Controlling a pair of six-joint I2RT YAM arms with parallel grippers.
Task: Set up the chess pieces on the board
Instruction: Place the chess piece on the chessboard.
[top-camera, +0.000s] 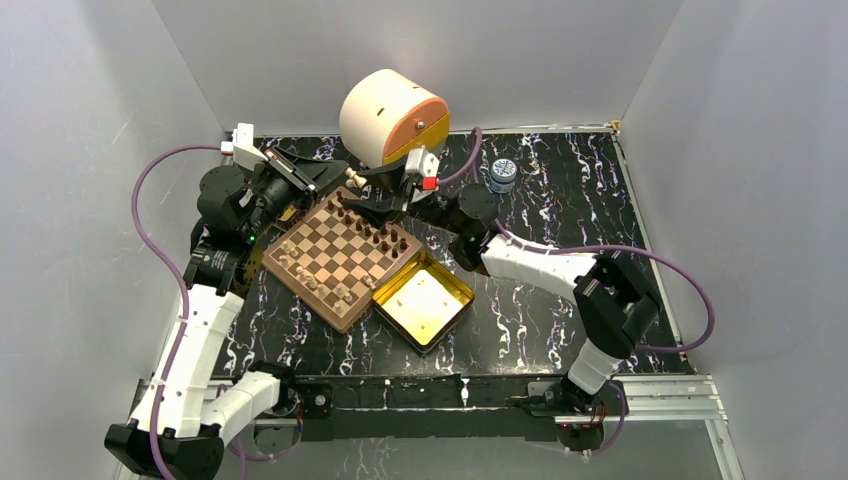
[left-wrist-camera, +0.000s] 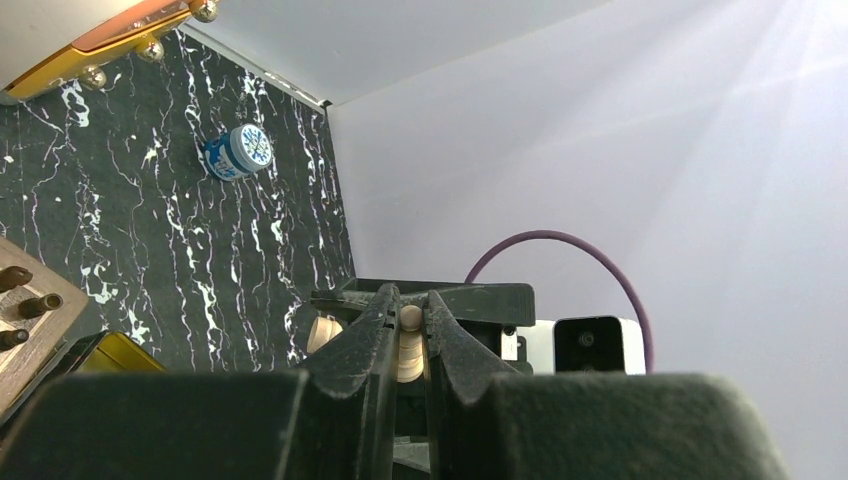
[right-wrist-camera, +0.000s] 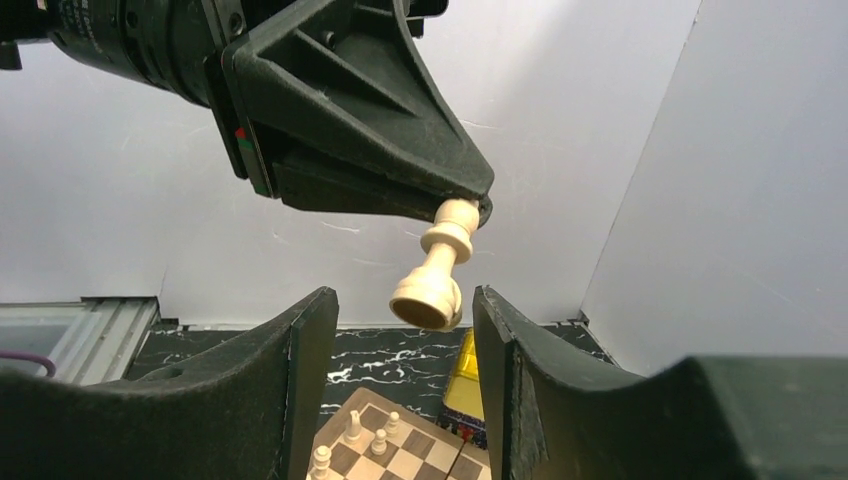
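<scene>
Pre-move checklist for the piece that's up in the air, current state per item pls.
1. left hand grip on the light piece: ok, shut on its top.
2. right hand open: ok, its fingers stand apart on either side of the piece's base.
3. Piece clear of the right fingers: ok, there is a gap on both sides, narrower on the right of the right wrist view.
4. Piece upright: not ok, it hangs tilted.
5. Free square on the board for it: ok, many squares across the middle are empty in the top view.
</scene>
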